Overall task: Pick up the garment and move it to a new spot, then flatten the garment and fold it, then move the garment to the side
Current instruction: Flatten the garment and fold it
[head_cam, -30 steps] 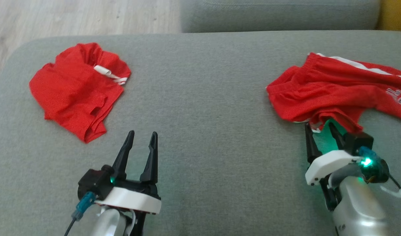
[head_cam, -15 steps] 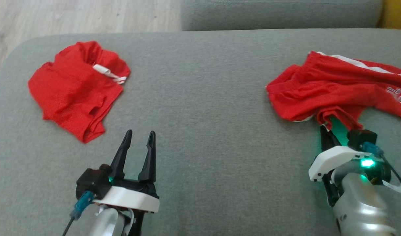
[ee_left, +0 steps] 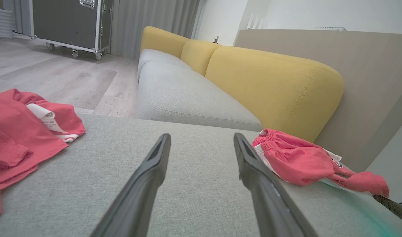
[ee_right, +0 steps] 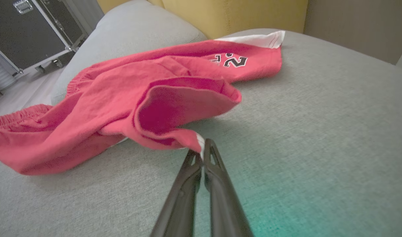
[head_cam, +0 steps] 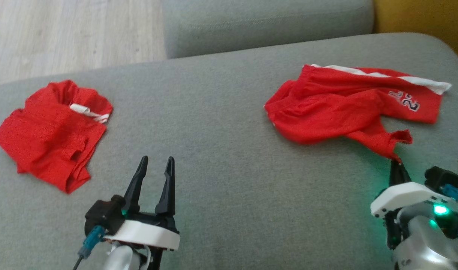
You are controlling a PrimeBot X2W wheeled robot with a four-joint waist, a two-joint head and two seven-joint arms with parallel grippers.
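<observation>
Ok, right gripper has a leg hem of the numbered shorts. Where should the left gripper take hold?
Probably the gathered waistband of the red shorts, the end nearest the left gripper. Come in low from the robot's left along the cushion: that edge lies bunched and thick, far from the hem corner the right gripper is shut on.

At nine o'clock in the head view we see a bunched red garment (head_cam: 49, 138) lying on the wide grey seat cushion (head_cam: 229, 123), its white label (head_cam: 81, 109) turned up. Another grey cushion (head_cam: 266, 22) sits at twelve o'clock, with yellow backrests (ee_left: 273, 85) at one o'clock. Pale wooden floor (head_cam: 64, 33) lies at eleven o'clock. In the left wrist view we make out a black wheeled case (ee_left: 69, 19) beside a grey curtain (ee_left: 155, 23).
</observation>
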